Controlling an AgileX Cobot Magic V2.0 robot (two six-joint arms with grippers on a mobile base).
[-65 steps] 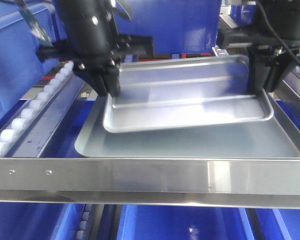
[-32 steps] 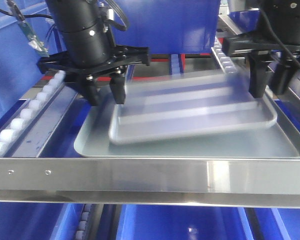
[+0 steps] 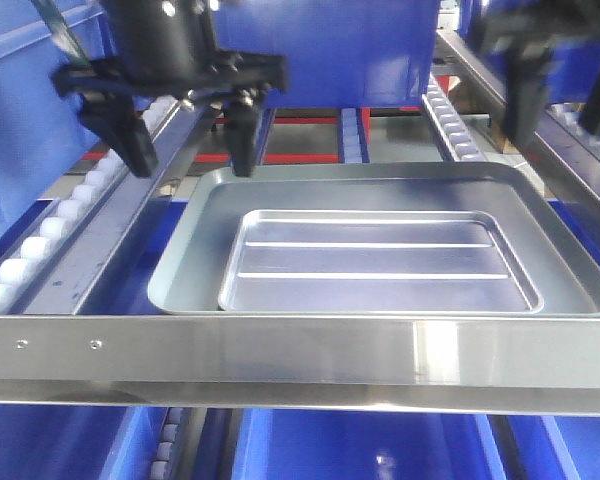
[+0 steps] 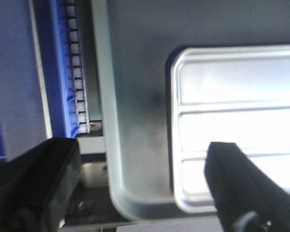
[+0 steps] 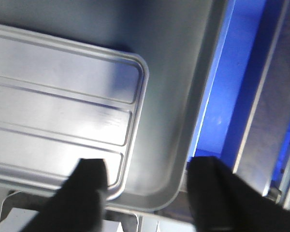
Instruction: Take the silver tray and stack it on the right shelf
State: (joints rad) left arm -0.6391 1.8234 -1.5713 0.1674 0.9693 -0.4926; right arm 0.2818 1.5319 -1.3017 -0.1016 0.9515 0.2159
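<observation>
While both our left gripper and right gripper hang spread and empty, we judge the shallow, shiny, ribbed silver tray, nested in the duller grey tray behind the right shelf's front bar, light, stiff, slippery, best pinched at its short-end rims.

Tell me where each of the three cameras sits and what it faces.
Front view: low before the shelf's front bar, looking in at the silver tray nested in the grey tray; left hand and right hand above.
Left wrist: looks down on the tray's left end; open fingers show.
Right wrist: down on the right end; open fingers show.
All three share both trays.
</observation>
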